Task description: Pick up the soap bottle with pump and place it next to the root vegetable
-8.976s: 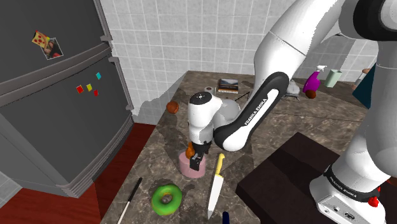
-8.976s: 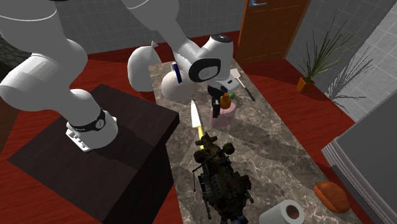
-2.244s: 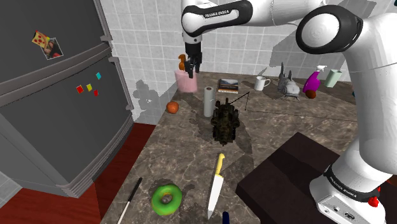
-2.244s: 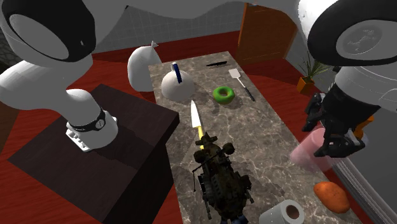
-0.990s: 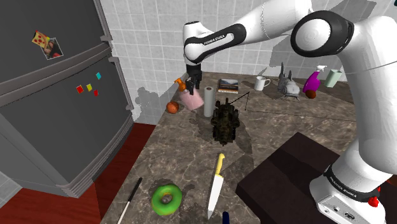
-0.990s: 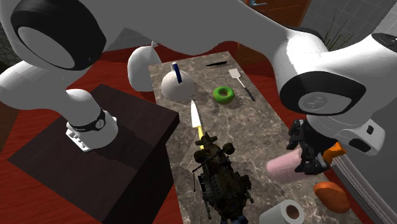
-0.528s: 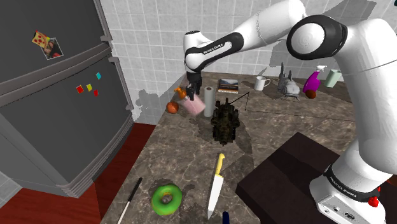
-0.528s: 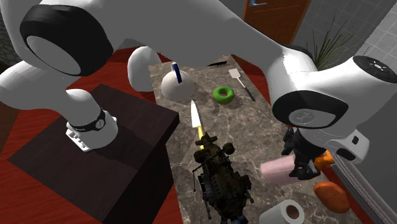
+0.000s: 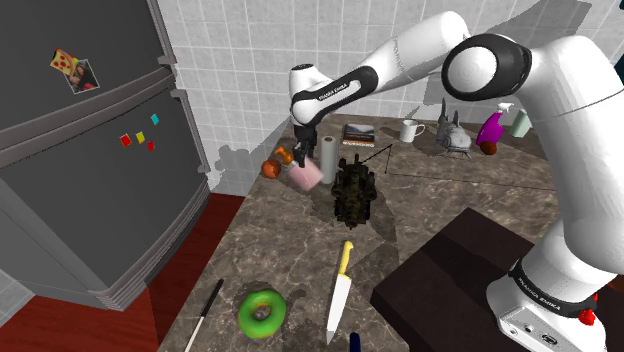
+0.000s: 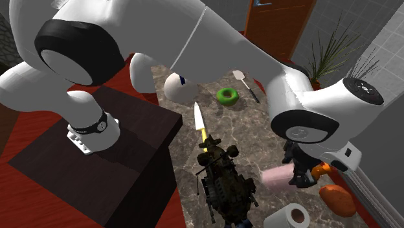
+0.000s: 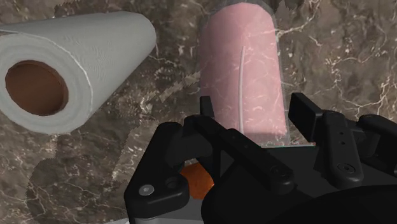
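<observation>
Soap bottle (image 9: 306,175) lowered, tipped sideways near root vegetable (image 9: 270,169); claw (image 9: 299,153) pinching bottle's pump end.

The arm (image 9: 585,120) is glossy white with rounded dark joints (image 9: 490,70); black bands (image 9: 335,88) at upper centre and lower right carry white lettering; the jaws are black.

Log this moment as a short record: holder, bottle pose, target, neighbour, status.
holder: gripper, shut on the soap bottle
bottle pose: pink, tilted far over, low over the counter
target: root vegetable, orange-brown, on the counter close beside the bottle
neighbour: paper towel roll, upright, on the bottle's opposite side
status: bottle not yet released
</observation>
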Robot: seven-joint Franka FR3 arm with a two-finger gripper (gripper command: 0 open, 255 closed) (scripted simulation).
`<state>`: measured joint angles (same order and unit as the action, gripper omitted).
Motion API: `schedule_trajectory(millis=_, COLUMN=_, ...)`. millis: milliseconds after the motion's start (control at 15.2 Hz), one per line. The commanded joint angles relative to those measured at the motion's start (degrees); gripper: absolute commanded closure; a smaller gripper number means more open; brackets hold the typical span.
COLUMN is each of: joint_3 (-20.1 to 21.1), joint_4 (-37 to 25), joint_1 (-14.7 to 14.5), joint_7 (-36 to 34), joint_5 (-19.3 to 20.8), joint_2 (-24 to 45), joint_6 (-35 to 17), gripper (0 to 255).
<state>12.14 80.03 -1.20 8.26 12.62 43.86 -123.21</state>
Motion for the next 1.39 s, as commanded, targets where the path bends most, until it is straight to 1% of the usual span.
schedule_trajectory(millis=0, joint_3=-0.1, joint_4=0.1, joint_1=-0.1, joint_7=-0.2, joint_5=0.2, joint_2=0.7, joint_6=-0.9, gripper=255)
schedule_trajectory(millis=660, joint_3=-0.9, joint_4=0.0, joint_1=-0.5, joint_7=-0.8, joint_5=1.1, joint_2=5.4, joint_6=-5.4, gripper=255)
schedule_trajectory(millis=1188, joint_3=-0.9, joint_4=0.0, joint_1=-0.5, joint_7=-0.8, joint_5=1.1, joint_2=5.4, joint_6=-5.4, gripper=255)
schedule_trajectory(millis=1254, joint_3=-0.8, joint_4=0.8, joint_1=-0.7, joint_7=-1.1, joint_5=1.1, joint_2=4.8, joint_6=-5.6, gripper=0)
schedule_trajectory(millis=1320, joint_3=-0.8, joint_4=0.7, joint_1=-0.8, joint_7=-1.2, joint_5=1.0, joint_2=4.7, joint_6=-5.3, gripper=0)
